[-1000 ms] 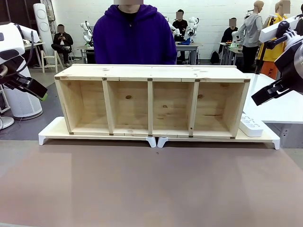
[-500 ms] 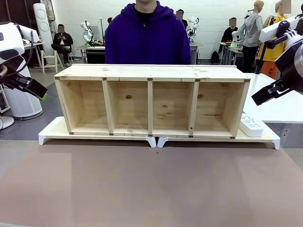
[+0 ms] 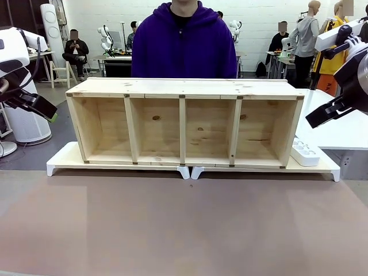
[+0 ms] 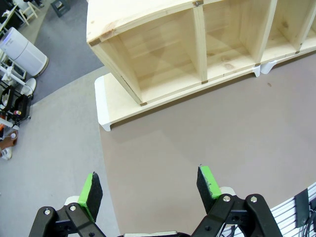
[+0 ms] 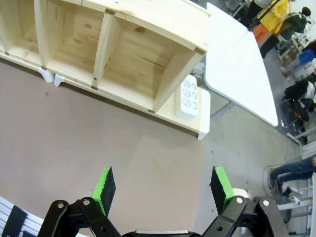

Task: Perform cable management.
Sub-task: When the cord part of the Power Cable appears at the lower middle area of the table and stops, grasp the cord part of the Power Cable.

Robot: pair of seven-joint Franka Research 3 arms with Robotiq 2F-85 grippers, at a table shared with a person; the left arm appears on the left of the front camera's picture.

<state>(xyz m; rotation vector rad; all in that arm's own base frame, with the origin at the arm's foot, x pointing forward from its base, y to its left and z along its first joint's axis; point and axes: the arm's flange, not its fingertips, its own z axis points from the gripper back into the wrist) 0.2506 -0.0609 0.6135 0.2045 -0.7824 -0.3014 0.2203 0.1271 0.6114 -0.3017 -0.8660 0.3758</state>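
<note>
I hold my left gripper [image 4: 149, 186] and right gripper [image 5: 163, 183] wide and empty, raised off either end of the wooden shelf [image 3: 184, 87], presumably ready to reach in. Where the cable lies I cannot tell. A power strip [image 5: 190, 96] sits beside the shelf's right end.

Landmark: a long pale wooden shelf [image 3: 184, 123] with four open compartments, set on two low white platforms [image 3: 63, 160] at the far side of the brown counter [image 3: 184, 230].
Behind the shelf: a white painted wall [image 3: 259, 14] runs across the room, with desks [image 3: 112, 59] standing in front of it.
Left of the shelf: grey floor [image 3: 34, 158], darker close to the shelf's end and lighter farther out; a white cylindrical appliance [image 3: 26, 123] stands on it.
Right of the shelf: a plain white table [image 3: 339, 129], just beside the shelf's end.
Light: bright, even indoor light; only soft shadows inside the shelf's compartments.
</note>
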